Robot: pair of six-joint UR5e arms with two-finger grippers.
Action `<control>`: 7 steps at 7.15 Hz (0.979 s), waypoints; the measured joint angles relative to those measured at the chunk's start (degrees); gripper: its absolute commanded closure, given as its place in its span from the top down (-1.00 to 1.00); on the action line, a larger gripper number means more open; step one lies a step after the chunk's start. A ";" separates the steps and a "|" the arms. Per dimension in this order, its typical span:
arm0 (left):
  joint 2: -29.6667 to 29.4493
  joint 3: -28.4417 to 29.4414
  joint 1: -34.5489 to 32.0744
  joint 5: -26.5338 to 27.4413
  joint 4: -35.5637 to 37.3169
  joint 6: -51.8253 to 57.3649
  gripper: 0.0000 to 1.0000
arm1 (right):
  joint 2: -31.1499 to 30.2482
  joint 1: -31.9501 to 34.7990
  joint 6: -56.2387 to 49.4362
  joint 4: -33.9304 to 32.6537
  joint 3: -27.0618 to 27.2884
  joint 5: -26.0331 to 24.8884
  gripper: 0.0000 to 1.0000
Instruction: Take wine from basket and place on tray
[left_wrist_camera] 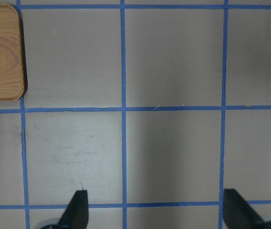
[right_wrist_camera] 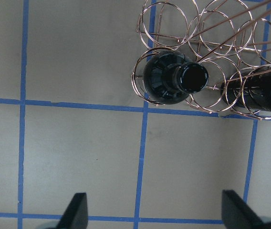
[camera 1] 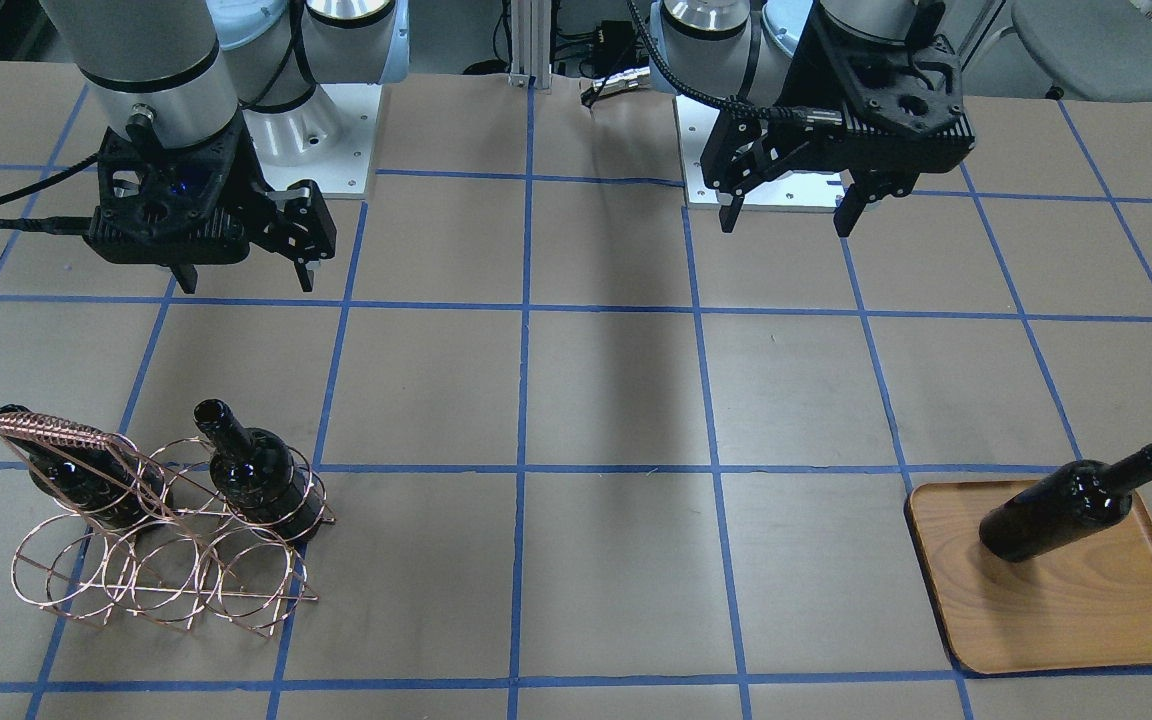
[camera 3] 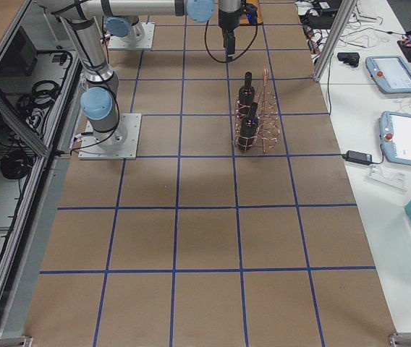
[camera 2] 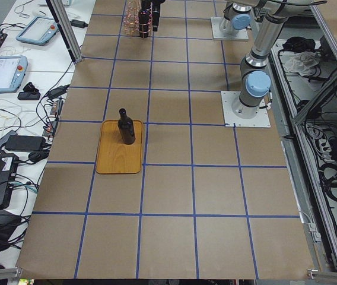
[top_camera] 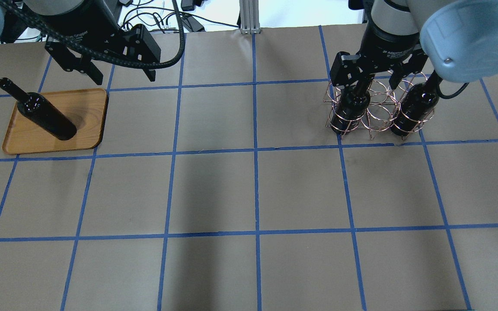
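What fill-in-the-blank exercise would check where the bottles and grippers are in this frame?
1. The wine bottles standing in the basket number ___.
2. The bottle on the tray stands ___.
3. The left gripper and the right gripper are both ___ and empty.
4. The tray lies on the robot's ___ side.
Missing words: two; upright; open; left.

One black wine bottle (camera 1: 1066,510) stands on the wooden tray (camera 1: 1086,615); two others (camera 1: 254,482) (camera 1: 86,492) sit in the copper basket (camera 1: 166,592).
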 measured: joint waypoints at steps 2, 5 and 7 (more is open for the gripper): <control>0.29 -0.14 0.02 0.16 -0.04 0.03 1.00 | 0.03 0.00 0.00 -0.10 0.00 0.01 1.00; 0.72 -0.54 0.00 0.44 -0.09 0.02 1.00 | -0.05 0.00 -0.01 0.01 0.00 -0.01 1.00; 1.00 -1.37 -0.03 0.20 0.04 -0.07 1.00 | -0.05 0.00 -0.04 -0.09 0.00 0.08 1.00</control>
